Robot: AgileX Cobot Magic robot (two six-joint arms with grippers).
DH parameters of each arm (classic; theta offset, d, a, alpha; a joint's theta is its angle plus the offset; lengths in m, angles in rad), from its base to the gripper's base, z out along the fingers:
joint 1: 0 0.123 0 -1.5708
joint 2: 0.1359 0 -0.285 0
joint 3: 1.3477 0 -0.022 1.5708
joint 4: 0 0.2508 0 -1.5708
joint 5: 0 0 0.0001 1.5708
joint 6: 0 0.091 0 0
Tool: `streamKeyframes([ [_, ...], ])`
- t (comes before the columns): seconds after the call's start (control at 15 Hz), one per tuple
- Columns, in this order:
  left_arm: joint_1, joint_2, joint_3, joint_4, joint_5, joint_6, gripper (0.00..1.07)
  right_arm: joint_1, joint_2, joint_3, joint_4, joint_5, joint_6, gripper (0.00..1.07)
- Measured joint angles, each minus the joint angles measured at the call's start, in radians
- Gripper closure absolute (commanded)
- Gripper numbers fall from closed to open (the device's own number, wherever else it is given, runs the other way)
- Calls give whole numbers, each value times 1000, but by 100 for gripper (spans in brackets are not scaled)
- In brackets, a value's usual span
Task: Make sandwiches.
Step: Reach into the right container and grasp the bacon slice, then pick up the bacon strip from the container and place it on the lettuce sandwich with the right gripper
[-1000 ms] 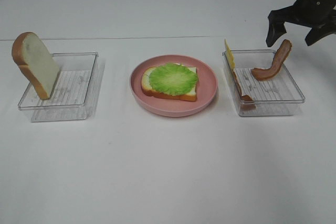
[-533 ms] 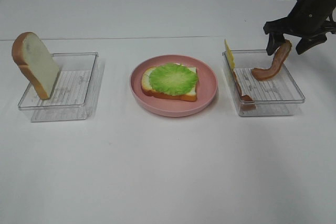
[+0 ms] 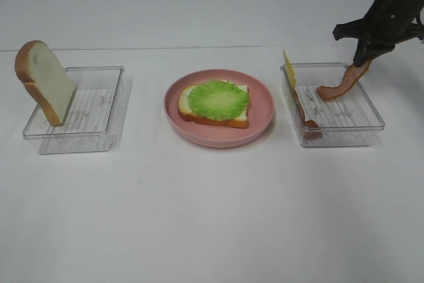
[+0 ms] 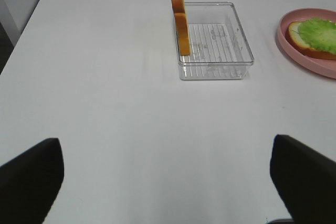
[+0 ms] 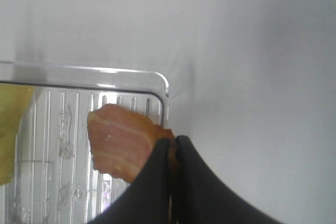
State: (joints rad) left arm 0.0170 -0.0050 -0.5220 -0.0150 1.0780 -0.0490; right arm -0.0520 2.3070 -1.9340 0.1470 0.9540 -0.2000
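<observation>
Pinching the upper end of the bacon strip [image 3: 339,86], the right gripper [image 3: 362,59] is pressed together at the far right corner of the clear tray [image 3: 375,122]; the strip is slanted down toward the tray's middle. The lettuce-topped bread [image 3: 213,101] is set leftward on the pink plate [image 3: 264,112]; the spread left gripper [image 4: 168,182] is farther off.

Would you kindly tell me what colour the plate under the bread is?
Pink; the plate shows best in the exterior high view.

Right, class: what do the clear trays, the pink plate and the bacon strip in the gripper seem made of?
Trays: hard glossy plastic, see-through with ribbed floors. Plate: probably matte plastic, even pink, no glare. Bacon strip: likely moulded toy plastic or rubber, since it arches stiffly though pinched at one end.
</observation>
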Motion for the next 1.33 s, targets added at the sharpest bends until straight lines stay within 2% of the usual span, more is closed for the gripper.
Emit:
streamKeyframes([
  [0.27,0,0,0,0,0,0,6,19,-42,-95,-19,107,0,107],
  [0.47,0,0,0,0,0,0,6,55,-116,-111,-36,143,0,107],
  [0.53,0,0,0,0,0,0,6,105,-178,-114,-80,164,5,107],
  [0.73,0,0,0,0,0,0,6,167,-229,-116,-108,172,9,107],
  [0.8,0,0,0,0,0,0,6,245,-269,-116,-131,183,25,107],
  [1.0,0,0,0,0,0,0,6,315,-291,-116,-147,193,36,107],
  [1.07,0,0,0,0,0,0,6,387,-295,-116,-154,200,52,107],
  [1.27,0,0,0,0,0,0,6,463,-295,-116,-156,209,61,107],
  [1.33,0,0,0,0,0,0,6,540,-295,-116,-156,208,63,107],
])
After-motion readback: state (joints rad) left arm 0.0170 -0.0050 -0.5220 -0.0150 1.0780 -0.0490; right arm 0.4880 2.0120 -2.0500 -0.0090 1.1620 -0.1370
